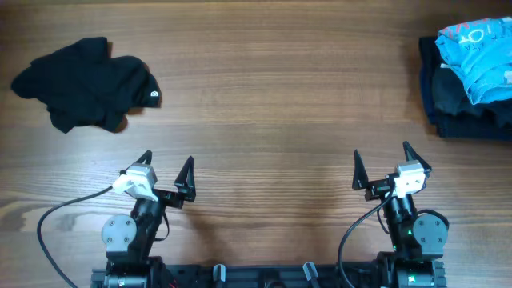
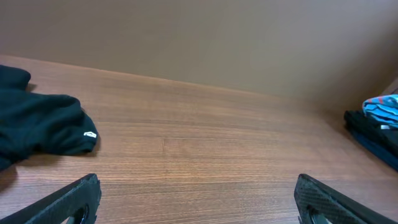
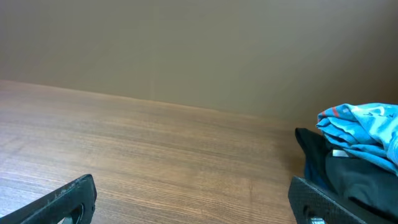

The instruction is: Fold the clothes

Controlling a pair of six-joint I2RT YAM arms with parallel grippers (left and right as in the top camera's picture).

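The T-shirt (image 1: 84,84) lies crumpled at the far left of the table (image 1: 272,96), well apart from both arms. The left gripper (image 1: 168,158) and the right gripper (image 1: 382,150) both stand spread wide, holding nothing. A dark stack (image 1: 456,104) sits far right.

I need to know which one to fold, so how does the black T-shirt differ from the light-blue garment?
The black T-shirt is plain with one small white mark; the light-blue garment has pink and white lettering. The black T-shirt lies crumpled directly on the table; the light-blue garment sits atop a dark stack. Both are rumpled fabric.
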